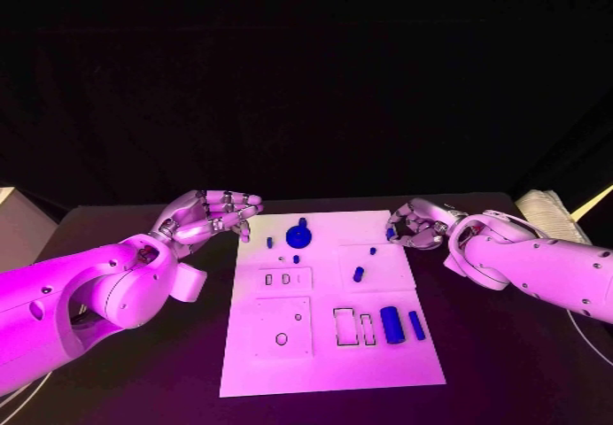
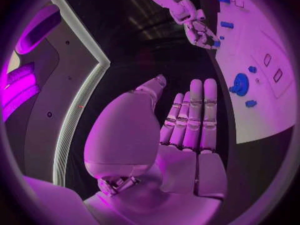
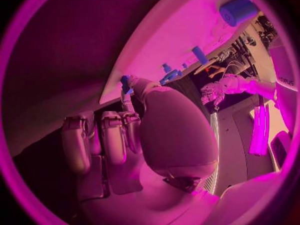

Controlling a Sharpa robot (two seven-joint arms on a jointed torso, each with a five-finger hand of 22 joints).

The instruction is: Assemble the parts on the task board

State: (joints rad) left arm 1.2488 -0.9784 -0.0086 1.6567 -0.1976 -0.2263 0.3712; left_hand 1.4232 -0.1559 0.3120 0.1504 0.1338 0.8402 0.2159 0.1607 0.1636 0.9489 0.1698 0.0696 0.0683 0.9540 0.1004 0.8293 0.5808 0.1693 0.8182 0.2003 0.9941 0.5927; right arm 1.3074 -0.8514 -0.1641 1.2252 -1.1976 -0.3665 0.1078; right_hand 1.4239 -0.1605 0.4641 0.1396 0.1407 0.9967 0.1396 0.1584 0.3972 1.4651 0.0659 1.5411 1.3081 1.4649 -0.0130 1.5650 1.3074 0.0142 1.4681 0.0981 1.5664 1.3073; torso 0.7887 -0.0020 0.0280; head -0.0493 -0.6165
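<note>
Black worktop (image 1: pixel 511 372) carries everything, w/ the white task board (image 1: pixel 326 363) lying flat at its centre, long axis running 12 to 6 o'clock.

Left robot hand (image 1: pixel 211 215) hovers off the board's 10 o'clock corner, over bare worktop. Fingers apart, lightly curved, nothing in them; left wrist view shows them stretched out side by side, palm empty.

Right robot hand (image 1: pixel 415 223) sits at the board's 1 o'clock corner, fingers curled in over the edge. A small blue part (image 3: pixel 127 83) shows at its fingertips in the right wrist view, pinched there as far as I can see.

Parts on the board, biggest first: round blue disc (image 1: pixel 299 235) near 12 o'clock; thick blue block (image 1: pixel 392 324) at approx 4 o'clock, w/ a slimmer blue bar (image 1: pixel 416 325) just beside it toward 3; a short blue peg (image 1: pixel 359 274) nr centre; tiny blue bits around the disc.

Empty rectangular slots (image 1: pixel 346 326) lie just beside the block, toward 9 o'clock.
</note>
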